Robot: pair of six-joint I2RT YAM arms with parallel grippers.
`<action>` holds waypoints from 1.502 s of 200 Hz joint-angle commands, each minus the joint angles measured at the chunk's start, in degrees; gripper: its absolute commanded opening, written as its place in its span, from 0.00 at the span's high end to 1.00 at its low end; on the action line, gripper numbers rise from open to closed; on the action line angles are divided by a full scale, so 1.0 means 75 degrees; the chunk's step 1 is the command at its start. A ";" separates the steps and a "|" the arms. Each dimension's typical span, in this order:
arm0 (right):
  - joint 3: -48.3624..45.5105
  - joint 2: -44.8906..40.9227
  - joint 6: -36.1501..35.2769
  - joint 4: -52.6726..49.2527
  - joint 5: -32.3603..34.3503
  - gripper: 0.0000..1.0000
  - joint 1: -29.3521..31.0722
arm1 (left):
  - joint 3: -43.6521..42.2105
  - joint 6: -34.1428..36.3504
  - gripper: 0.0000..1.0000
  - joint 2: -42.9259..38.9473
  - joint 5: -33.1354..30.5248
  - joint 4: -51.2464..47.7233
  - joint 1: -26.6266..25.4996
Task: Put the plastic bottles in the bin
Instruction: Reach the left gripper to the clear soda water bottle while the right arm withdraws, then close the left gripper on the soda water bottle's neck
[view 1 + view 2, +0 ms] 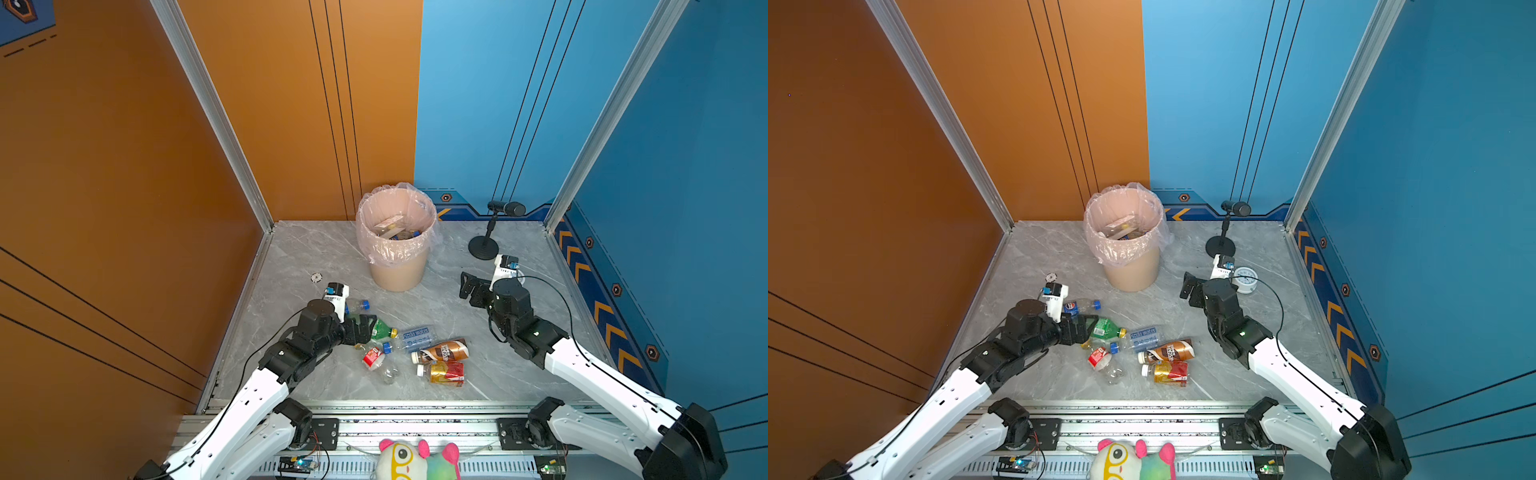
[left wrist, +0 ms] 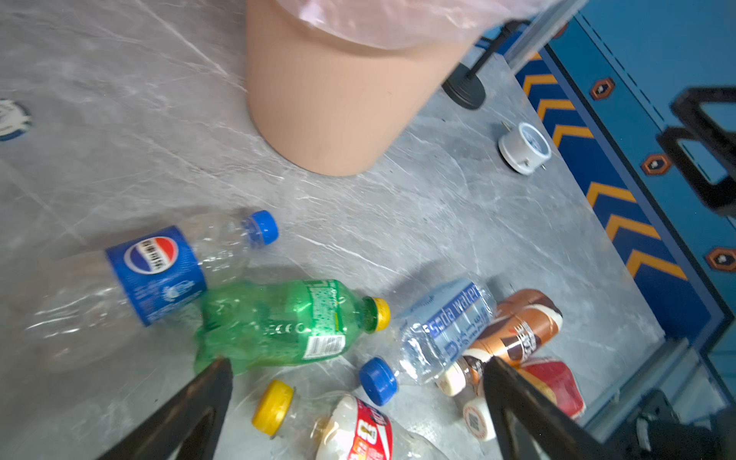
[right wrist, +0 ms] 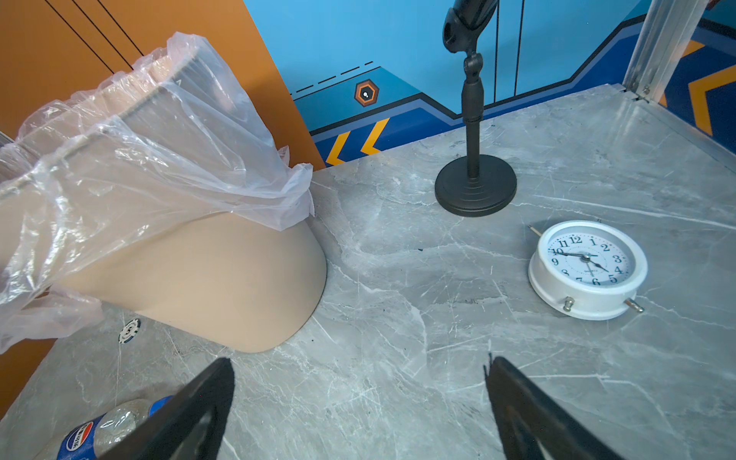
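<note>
Several plastic bottles lie in a cluster on the grey table: a clear blue-label one (image 2: 155, 275), a green one (image 2: 286, 322) (image 1: 384, 330), a soda-water one (image 2: 442, 330), a brown one (image 1: 446, 351), a red-gold one (image 1: 446, 372) and a red-label one with a yellow cap (image 2: 358, 430). My left gripper (image 2: 358, 362) (image 1: 365, 328) hangs open just over them, at the green bottle's base, holding nothing. The beige bin (image 1: 399, 274) (image 3: 223, 278) with its clear liner stands behind, and some things lie inside. My right gripper (image 3: 358, 362) (image 1: 467, 286) is open over bare table right of the bin.
A white clock (image 3: 589, 267) (image 1: 1245, 279) lies right of the right gripper. A black microphone stand (image 1: 484, 249) is at the back right. A small round disc (image 1: 316, 277) lies left of the bin. Walls close three sides; a plush toy (image 1: 415, 457) sits at the front rail.
</note>
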 commanded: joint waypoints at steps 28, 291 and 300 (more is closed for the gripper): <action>0.0198 0.0026 0.0201 -0.0053 0.0079 0.00 -0.0079 | 0.0865 0.1504 0.01 0.1302 -0.1079 -0.0112 -0.1765; -0.0354 -0.0652 0.0430 -0.0156 -0.0248 0.00 -0.0879 | 0.3998 0.2749 0.26 0.7289 -0.1385 -0.0355 -0.2718; -0.0369 -0.0662 0.0434 -0.0138 -0.0264 0.00 -0.0912 | 0.4094 0.2724 0.29 0.7409 -0.1396 -0.0364 -0.2683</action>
